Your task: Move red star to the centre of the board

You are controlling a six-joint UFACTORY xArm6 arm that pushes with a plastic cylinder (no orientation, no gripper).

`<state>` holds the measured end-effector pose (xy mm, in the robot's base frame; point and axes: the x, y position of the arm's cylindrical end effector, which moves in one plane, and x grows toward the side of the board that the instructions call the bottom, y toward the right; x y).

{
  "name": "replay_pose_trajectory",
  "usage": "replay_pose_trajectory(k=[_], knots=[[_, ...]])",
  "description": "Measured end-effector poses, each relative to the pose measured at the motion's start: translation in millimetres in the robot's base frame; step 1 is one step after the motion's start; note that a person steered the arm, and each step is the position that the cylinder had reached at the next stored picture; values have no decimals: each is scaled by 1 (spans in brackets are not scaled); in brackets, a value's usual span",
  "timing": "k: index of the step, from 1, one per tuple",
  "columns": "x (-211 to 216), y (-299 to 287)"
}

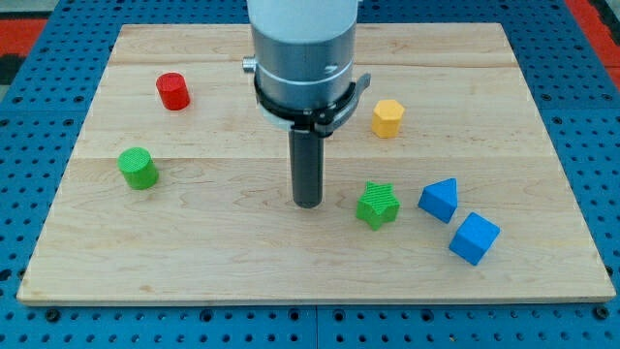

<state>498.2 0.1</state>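
No red star shows in the camera view; it may be hidden behind the arm's grey body [302, 48]. The only red block is a red cylinder [172, 90] at the upper left of the wooden board [194, 262]. My tip [308, 204] rests on the board near its centre, slightly below the middle. A green star [377, 205] lies just to the tip's right, a small gap apart from it.
A green cylinder [138, 167] sits at the left. A yellow hexagonal block [387, 117] sits at the upper right of the tip. A blue triangular block [439, 199] and a blue cube [474, 237] lie at the lower right.
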Motion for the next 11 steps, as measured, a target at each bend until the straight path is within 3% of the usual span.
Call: replay_pose_trajectory(k=[1,2,5,7,8,10,11], knots=[[0,44],[-3,30],[-145,23],[-206,17],[-210,-22],[-138,-38],[-137,-86]])
